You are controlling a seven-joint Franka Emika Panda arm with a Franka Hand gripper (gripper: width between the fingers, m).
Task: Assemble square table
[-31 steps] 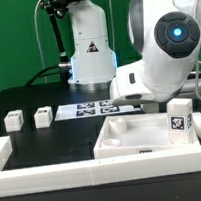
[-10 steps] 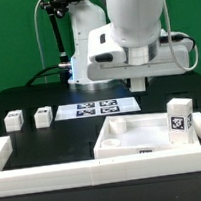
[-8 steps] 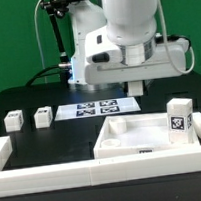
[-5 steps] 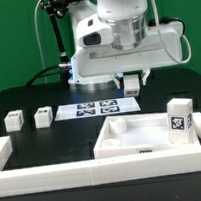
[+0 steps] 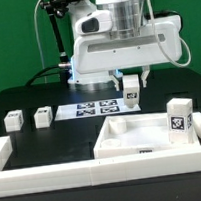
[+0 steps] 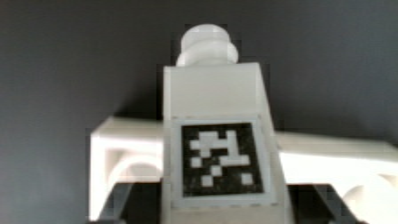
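the gripper (image 5: 131,82), clenched on a white leg (image 5: 132,93), has swung in from the exterior view's right and hangs near the far edge of the slab (image 5: 132,135), apparently ready for fitting.

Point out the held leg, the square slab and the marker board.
held leg (image 5: 132,93), exterior view, tagged front face
square slab (image 5: 142,135), exterior view, inner floor
marker board (image 5: 89,110), exterior view, printed tags
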